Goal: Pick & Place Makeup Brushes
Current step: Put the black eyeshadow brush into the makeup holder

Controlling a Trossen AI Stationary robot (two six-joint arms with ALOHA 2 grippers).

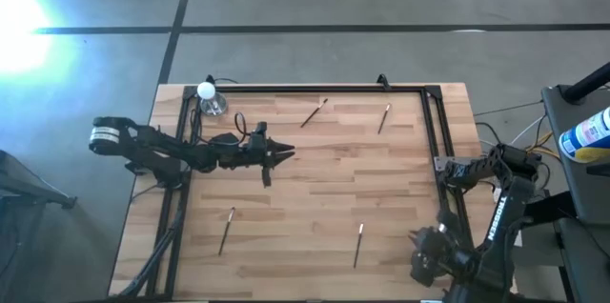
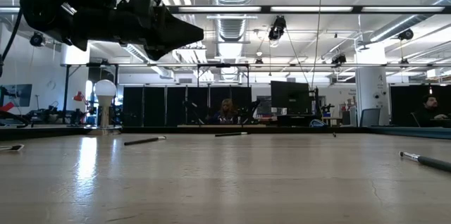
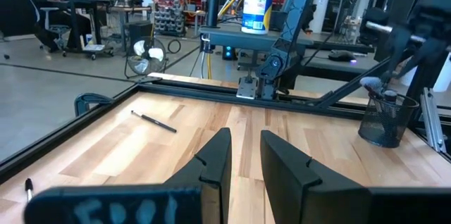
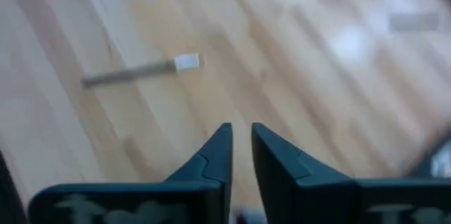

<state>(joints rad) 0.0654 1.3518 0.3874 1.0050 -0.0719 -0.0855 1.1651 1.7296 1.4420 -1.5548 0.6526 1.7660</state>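
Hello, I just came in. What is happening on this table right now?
Two robot arms are collecting makeup brushes. Four brushes lie loose on the wooden table, for example one near the far edge and one near the front. The left tool hovers over the middle, holding nothing. The right tool points down at a brush, slightly parted and empty.

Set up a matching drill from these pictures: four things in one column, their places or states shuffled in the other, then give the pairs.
1. small clear bottle
2. left gripper
3. right gripper
4. makeup brushes

A. raised over the table's left half, fingers apart, empty
B. lying flat, scattered over the wood
C. upright in a table corner on the left arm's side
D. well above the wood near one brush, on the table's right side

Pairs: 1-C, 2-A, 3-D, 4-B
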